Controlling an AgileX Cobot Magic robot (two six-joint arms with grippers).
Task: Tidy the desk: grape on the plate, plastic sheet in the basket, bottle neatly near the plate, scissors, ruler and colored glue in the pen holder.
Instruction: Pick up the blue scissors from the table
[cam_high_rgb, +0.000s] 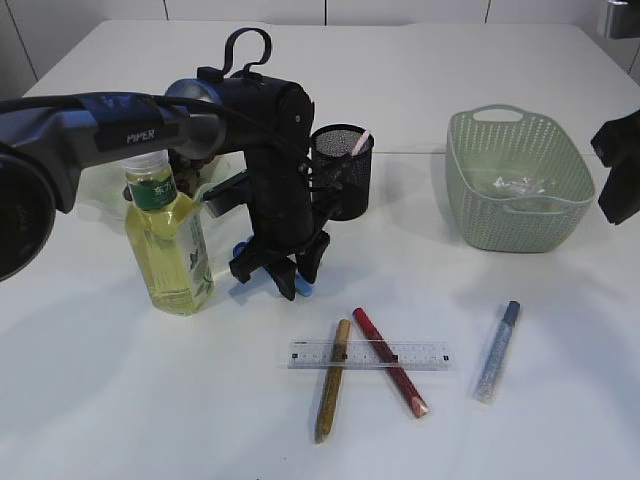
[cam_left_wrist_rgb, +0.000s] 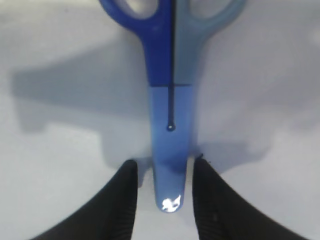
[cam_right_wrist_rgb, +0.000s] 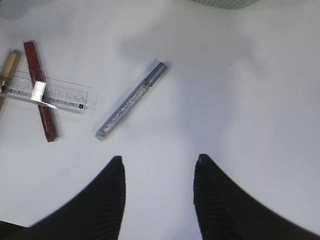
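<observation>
My left gripper (cam_high_rgb: 280, 278) points down at the desk (cam_high_rgb: 120, 400), open, with the tip of the blue scissors (cam_left_wrist_rgb: 170, 105) between its fingers (cam_left_wrist_rgb: 122, 205); a thin gap shows on each side of the light blue blades. A pink handle (cam_high_rgb: 362, 140) sticks out of the black mesh pen holder (cam_high_rgb: 342, 172). The bottle (cam_high_rgb: 170, 245) stands upright left of the arm. Behind it, the grape (cam_high_rgb: 192, 162) and the plate (cam_high_rgb: 108, 188) are mostly hidden. The ruler (cam_high_rgb: 370, 354) lies across gold glue (cam_high_rgb: 332, 382) and red glue (cam_high_rgb: 390, 364). Silver-blue glue (cam_high_rgb: 497, 350) lies apart. The plastic sheet (cam_high_rgb: 520, 188) is in the basket (cam_high_rgb: 470, 150). My right gripper (cam_right_wrist_rgb: 160, 158) hangs open over bare desk.
The left arm's body (cam_high_rgb: 270, 150) stands between the bottle and the pen holder, close to both. In the right wrist view the silver-blue glue (cam_right_wrist_rgb: 131, 101) lies ahead and left of the fingers, and the basket's edge (cam_right_wrist_rgb: 225, 2) shows at the top.
</observation>
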